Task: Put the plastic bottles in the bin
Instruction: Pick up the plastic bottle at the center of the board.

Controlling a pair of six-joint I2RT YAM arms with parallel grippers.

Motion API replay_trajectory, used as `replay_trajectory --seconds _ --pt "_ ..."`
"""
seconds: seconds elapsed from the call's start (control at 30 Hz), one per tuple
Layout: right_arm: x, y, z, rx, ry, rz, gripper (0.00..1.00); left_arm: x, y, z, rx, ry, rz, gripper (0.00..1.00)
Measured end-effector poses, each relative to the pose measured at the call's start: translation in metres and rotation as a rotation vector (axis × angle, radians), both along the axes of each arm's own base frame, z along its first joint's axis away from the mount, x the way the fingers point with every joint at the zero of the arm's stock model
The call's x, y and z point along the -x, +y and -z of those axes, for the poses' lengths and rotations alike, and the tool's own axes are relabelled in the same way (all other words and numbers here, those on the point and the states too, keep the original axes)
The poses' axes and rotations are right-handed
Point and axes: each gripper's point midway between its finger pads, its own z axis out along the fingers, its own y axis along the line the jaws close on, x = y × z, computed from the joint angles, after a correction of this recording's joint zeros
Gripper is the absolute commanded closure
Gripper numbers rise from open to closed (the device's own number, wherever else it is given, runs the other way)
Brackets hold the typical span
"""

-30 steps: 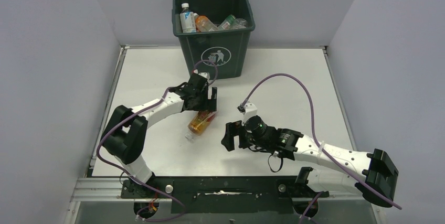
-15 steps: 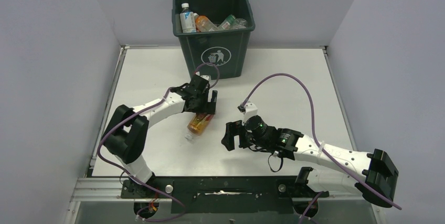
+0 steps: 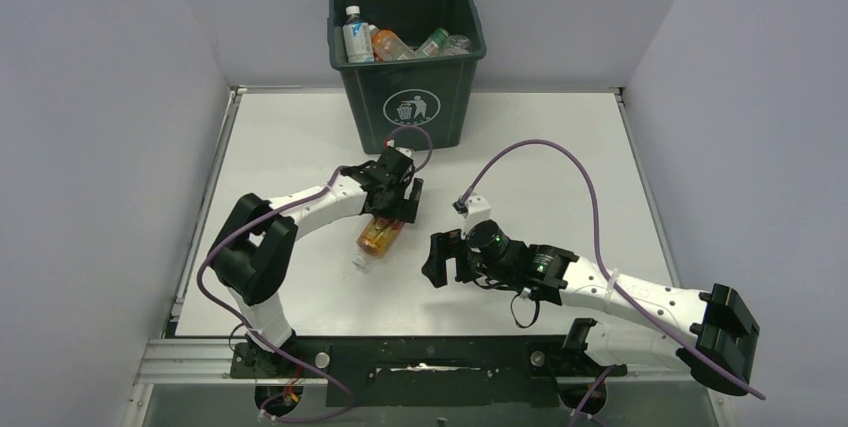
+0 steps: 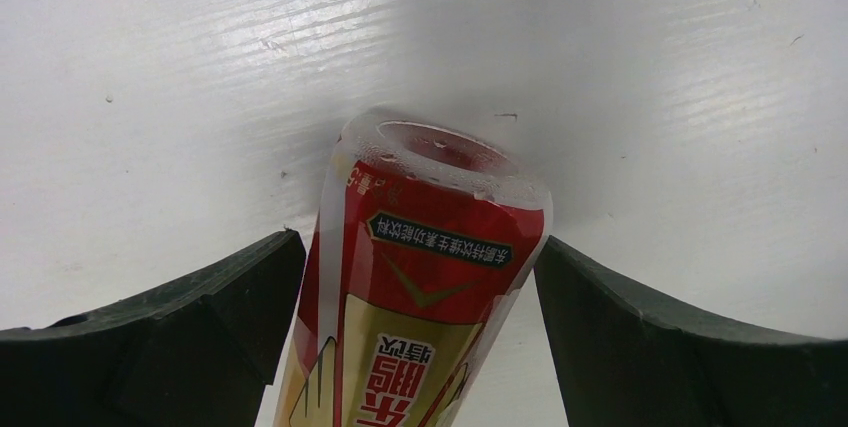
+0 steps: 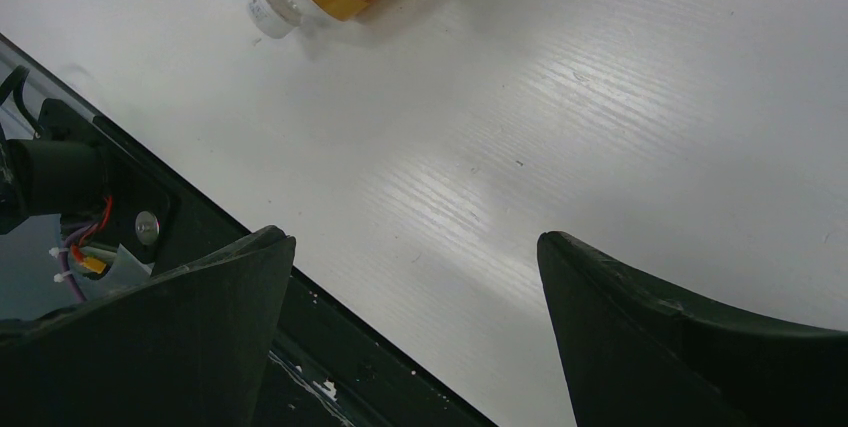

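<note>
Bottle (image 3: 381,235), red-and-gold label, lies on its side mid-tabletop (image 3: 560,147), with its white cap (image 3: 358,262) toward the near edge and its base toward the bin (image 3: 440,97). Left gripper (image 3: 396,211) is down over the base end. Its jaws are spread wide astride the bottle, and in the wrist view each finger (image 4: 200,327) sits tight beside the label. Can't confirm actual squeeze; the bottle is flat on the tabletop, not lifted.

Right gripper (image 3: 440,259) hovers low just right of the bottle and apart from it, jaws fully spread, nothing in them. Its camera sees the cap end, bare tabletop and the table's near edge.

Bin stands at the far edge with several bottles (image 3: 400,44) inside. The tabletop between the lying bottle and the bin is bare, apart from the left arm's purple cable (image 3: 412,133), which loops just in front of the bin's front wall. The right arm's cable (image 3: 560,152) arcs over the right side.
</note>
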Motion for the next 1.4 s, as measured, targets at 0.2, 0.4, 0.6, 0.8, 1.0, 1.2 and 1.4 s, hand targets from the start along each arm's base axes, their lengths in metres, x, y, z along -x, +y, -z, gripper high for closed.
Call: replay_trajectory --seconds 0.2,0.4,0.6,0.8,1.0,1.2,1.4 --pt "0.0 0.0 0.0 0.0 0.0 0.0 0.02 -0.001 -0.004 0.001 -0.036 -0.014 0.038 0.16" --pt "0.0 0.0 0.0 0.001 0.0 0.001 0.02 0.0 -0.006 0.006 -0.064 -0.013 0.081 0.18" --pt "0.001 -0.003 0.003 0.015 0.005 0.004 0.02 0.0 -0.006 0.01 -0.087 -0.011 0.116 0.17" --pt "0.001 -0.005 0.003 0.02 0.006 0.011 0.02 -0.001 -0.006 0.01 -0.1 -0.021 0.14 0.14" --pt "0.0 -0.007 0.002 0.02 0.007 0.022 0.02 -0.002 -0.005 0.01 -0.112 -0.027 0.149 0.16" --pt "0.001 -0.008 -0.005 -0.002 -0.003 0.028 0.02 -0.002 -0.005 0.015 -0.123 -0.02 0.16 0.43" --pt "0.001 -0.009 -0.004 0.002 0.001 0.03 0.02 -0.005 -0.007 0.012 -0.116 -0.029 0.162 0.51"
